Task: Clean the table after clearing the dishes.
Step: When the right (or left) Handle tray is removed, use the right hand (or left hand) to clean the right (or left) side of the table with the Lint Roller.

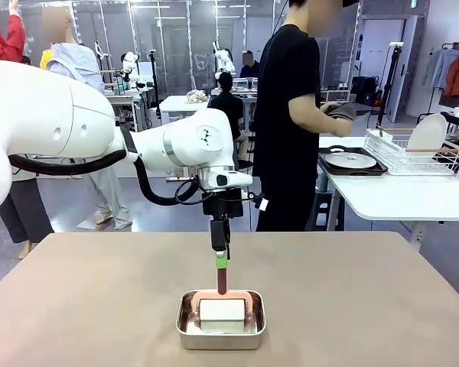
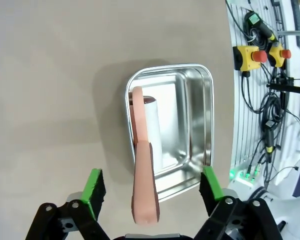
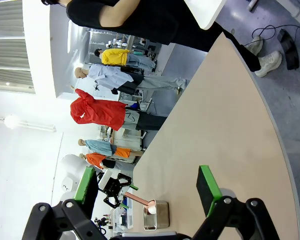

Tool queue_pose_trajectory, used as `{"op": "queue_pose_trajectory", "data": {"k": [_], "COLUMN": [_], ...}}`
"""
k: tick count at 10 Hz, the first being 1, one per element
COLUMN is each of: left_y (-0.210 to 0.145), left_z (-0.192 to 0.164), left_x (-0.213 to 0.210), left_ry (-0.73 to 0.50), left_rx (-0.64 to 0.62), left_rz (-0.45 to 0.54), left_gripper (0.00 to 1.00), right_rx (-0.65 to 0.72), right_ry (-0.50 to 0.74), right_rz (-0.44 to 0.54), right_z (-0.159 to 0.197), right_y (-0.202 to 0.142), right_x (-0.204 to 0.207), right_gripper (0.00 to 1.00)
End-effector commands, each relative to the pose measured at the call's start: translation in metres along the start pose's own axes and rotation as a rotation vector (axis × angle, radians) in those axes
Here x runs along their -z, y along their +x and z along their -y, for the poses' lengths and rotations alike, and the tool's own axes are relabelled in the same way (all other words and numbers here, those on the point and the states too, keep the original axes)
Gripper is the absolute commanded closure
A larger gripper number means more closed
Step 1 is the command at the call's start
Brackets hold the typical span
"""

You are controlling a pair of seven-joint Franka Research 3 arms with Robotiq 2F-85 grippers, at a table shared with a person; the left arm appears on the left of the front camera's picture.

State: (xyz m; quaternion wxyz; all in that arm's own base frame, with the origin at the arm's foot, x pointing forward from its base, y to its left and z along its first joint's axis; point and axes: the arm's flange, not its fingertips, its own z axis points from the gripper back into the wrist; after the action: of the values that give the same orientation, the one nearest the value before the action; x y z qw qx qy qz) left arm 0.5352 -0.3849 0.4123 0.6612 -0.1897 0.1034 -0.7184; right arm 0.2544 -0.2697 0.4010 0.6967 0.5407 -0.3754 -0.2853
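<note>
The beige table point(image 1: 367, 290) carries a small steel pan point(image 1: 185, 335) near its front edge. In the pan lies a white cleaning roller point(image 1: 220, 310) with a pink handle point(image 1: 222, 279) that stands upright. My left gripper point(image 1: 222, 258) points down at a slant over the pan. In the left wrist view my left gripper point(image 2: 152, 187) is open, its green fingertips point(image 2: 95, 186) wide on either side of the pink handle point(image 2: 142, 195) and apart from it. My right gripper point(image 3: 147, 187) is open and holds nothing. One of the dishes point(image 1: 350, 160) rests on a dark tray on the white side table.
A person in black stands at the far edge beside the white side table point(image 1: 398, 195), hands on something dark point(image 1: 340, 112). A wire rack point(image 1: 402, 153) there holds an upright white plate point(image 1: 427, 131). The right wrist view shows the pan point(image 3: 159, 214) far off.
</note>
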Motion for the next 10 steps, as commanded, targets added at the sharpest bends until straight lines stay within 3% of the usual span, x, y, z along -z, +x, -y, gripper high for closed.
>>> {"op": "queue_pose_trajectory", "data": {"k": [1, 3, 8, 10], "left_y": [0.0038, 0.0032, 0.007, 0.0046], "left_z": [0.0003, -0.001, -0.0031, -0.0044], "left_x": [-0.004, -0.0019, -0.0028, 0.0003], "left_ry": [-0.015, -0.028, -0.033, -0.067], "left_rx": [-0.013, -0.036, -0.026, -0.046], "left_rz": [-0.029, -0.065, -0.042, -0.067], "left_gripper": [0.15, 0.34, 0.85, 1.0], "right_rx": [-0.021, -0.021, -0.021, -0.021], "right_ry": [0.01, 0.01, 0.01, 0.01], "right_rz": [0.0, 0.0, 0.0, 0.0], "right_z": [-0.0005, -0.0005, -0.0005, -0.0005], "right_y": [-0.0042, -0.0042, -0.0042, -0.0042], "right_x": [-0.0004, -0.0004, -0.0004, -0.0004], "right_gripper": [0.0, 0.0, 0.0, 0.0]}}
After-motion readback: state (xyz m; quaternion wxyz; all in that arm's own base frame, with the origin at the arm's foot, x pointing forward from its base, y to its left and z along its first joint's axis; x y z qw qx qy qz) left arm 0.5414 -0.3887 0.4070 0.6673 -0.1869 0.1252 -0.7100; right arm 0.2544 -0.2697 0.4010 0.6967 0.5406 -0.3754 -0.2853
